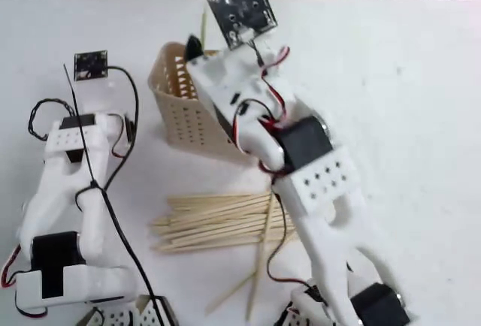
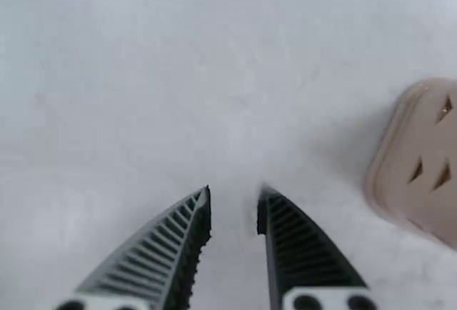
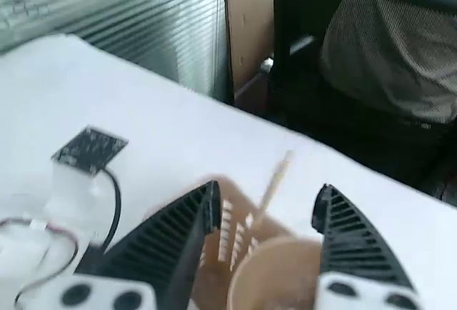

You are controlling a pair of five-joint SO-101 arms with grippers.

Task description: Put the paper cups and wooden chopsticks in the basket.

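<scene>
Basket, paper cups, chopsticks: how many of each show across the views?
Basket: 1
Paper cup: 1
Chopstick upright in the basket: 1
Loose chopsticks on the table: too overlapped to count
Total: 3 counted, plus the loose chopsticks

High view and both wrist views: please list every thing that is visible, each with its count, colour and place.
table: one, white, under everything.
basket: one, beige, perforated, mid-table, below the right arm.
chopsticks: a pile, count unclear, pale wood, lying on the table in front of the basket.
chopstick: one, pale wood, standing in the basket.
paper cup: one, brown, apparently inside the basket.
left end effector: one, black fingers, open, over bare table beside the basket.
right end effector: one, black fingers, open, above the basket and the paper cup.
</scene>
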